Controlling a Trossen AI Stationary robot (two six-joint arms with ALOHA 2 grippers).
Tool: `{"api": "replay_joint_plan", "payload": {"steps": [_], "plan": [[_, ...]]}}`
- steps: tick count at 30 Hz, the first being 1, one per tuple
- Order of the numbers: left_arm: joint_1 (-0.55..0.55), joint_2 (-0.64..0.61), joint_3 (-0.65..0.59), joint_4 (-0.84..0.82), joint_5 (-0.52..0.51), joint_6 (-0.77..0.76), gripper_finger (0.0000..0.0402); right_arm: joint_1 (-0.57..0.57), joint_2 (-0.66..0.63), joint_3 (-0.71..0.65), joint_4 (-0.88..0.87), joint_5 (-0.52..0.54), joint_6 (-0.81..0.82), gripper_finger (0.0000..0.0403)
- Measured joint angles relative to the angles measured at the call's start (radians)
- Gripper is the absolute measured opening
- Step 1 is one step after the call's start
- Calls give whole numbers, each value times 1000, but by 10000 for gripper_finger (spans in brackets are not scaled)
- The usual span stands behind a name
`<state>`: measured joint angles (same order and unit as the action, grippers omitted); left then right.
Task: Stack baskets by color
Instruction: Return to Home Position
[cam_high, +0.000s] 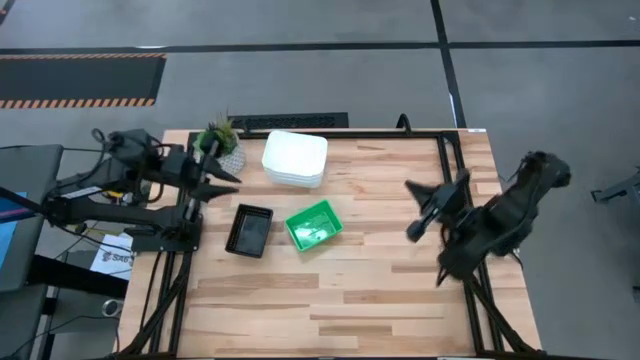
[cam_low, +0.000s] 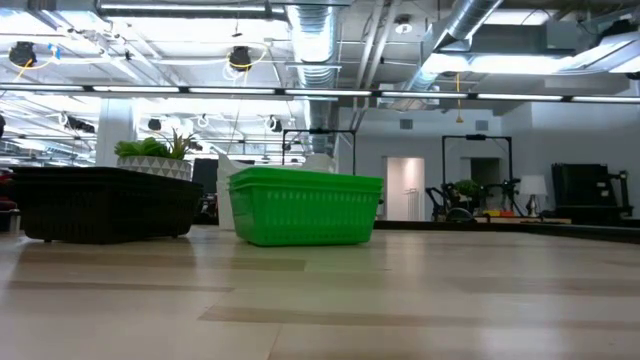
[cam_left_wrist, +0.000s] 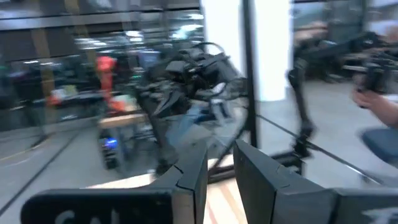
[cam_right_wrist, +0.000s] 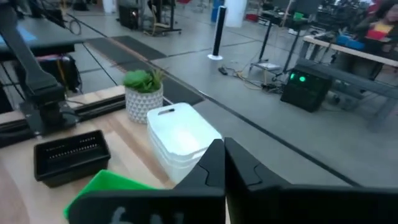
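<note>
From my station I see the wooden table (cam_high: 380, 300) filling the middle of the high view. The left arm (cam_high: 110, 190) sits folded at its left edge and the right arm (cam_high: 510, 210) at its right edge, both well apart from the piles.

The left gripper (cam_high: 222, 168) hangs over the far left part of the table, just beside the potted plant (cam_high: 218, 140). On its wrist feed I see a narrow gap between the fingers, with nothing in it. The right gripper (cam_high: 425, 210) hangs over the right side of the table. On its own feed the two fingers meet tip to tip and hold nothing.

The white baskets (cam_high: 295, 158) are nested in one pile at the far edge, just right of the plant. The green baskets (cam_high: 314, 225) stand stacked near the table's centre, turned a little askew. The black baskets (cam_high: 250, 230) sit just left of the green ones, close but not touching. I cannot tell how many black ones are nested.

The low view shows the green pile upright on the wood, with the black one to its left.
</note>
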<state>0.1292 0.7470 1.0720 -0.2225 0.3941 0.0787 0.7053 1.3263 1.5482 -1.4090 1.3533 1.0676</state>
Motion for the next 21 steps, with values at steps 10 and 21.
{"api": "replay_joint_plan", "payload": {"steps": [10, 21], "plan": [[0, -65, -114, 11, 38, -65, 66, 38, -220, -91, 431, -224, -483, 6], [3, -95, -279, 258, 234, -197, 67, -169, -389, -401, 1133, -855, -1109, 10]]}}
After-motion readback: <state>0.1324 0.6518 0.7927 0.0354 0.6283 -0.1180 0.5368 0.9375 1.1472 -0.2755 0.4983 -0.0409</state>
